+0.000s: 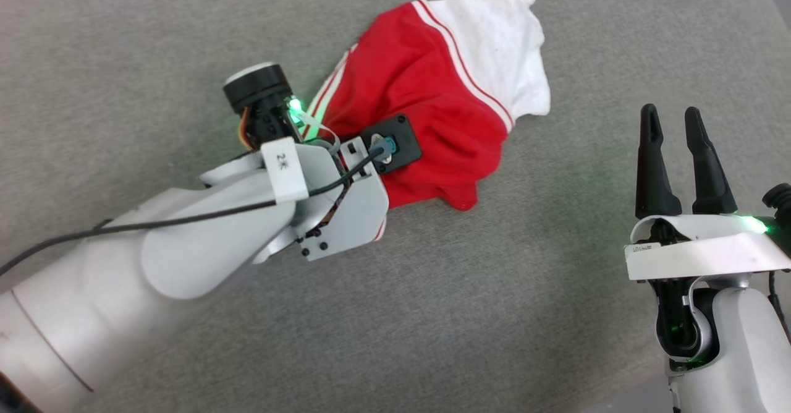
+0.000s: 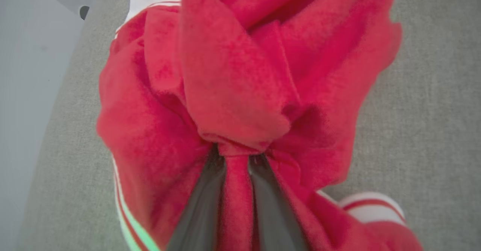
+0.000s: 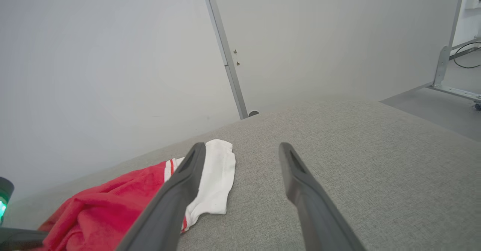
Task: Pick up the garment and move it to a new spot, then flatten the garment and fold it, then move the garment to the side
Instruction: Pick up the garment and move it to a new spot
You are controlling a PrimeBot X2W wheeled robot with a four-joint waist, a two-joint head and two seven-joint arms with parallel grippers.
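Left gripper [image 2: 237, 157]: I see its two fingers [image 2: 203, 206] set narrow, pinching a fold of the garment [image 1: 432, 110] between them, with red cloth bunched around the tips. The garment lies crumpled on the grey padded surface [image 1: 154, 42], toward the far middle, with its white sleeve [image 1: 500, 48] at the far right end. Right gripper [image 1: 670, 119]: near right, fingers spread wide, nothing between them, well apart from the garment.
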